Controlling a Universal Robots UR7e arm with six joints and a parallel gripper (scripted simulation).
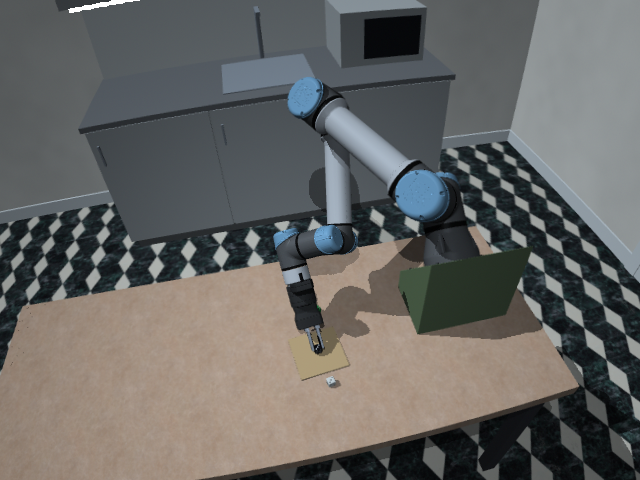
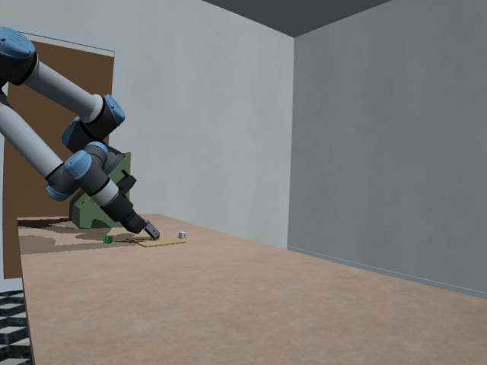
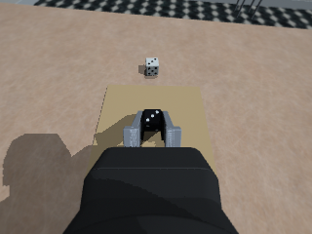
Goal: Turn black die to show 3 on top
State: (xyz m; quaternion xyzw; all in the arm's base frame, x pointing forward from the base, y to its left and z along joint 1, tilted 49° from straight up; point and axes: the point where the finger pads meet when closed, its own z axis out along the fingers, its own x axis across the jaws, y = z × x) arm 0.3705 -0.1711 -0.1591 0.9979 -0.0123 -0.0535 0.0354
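Observation:
My gripper (image 1: 317, 348) (image 2: 156, 237) (image 3: 152, 119) leans at a slant, low over the tan mat (image 1: 310, 369) (image 2: 170, 242) (image 3: 116, 99). It is shut on the black die (image 3: 152, 117), one finger on each side. A die face with three white pips in a diagonal shows in the wrist view. In the top and exterior views the fingers mostly hide the die, and I cannot tell whether it touches the mat. The white die (image 1: 330, 381) (image 2: 182, 234) (image 3: 152, 67) sits on the table just beyond the mat. The green die (image 2: 107, 239) lies on the table on the robot's side of the mat.
A green angled panel (image 1: 470, 294) (image 2: 94, 214) stands on the table (image 1: 155, 382) beside the arm's base. The arm's shadow falls over part of the table and mat. A counter with a sink and a microwave (image 1: 382, 36) stands behind the table.

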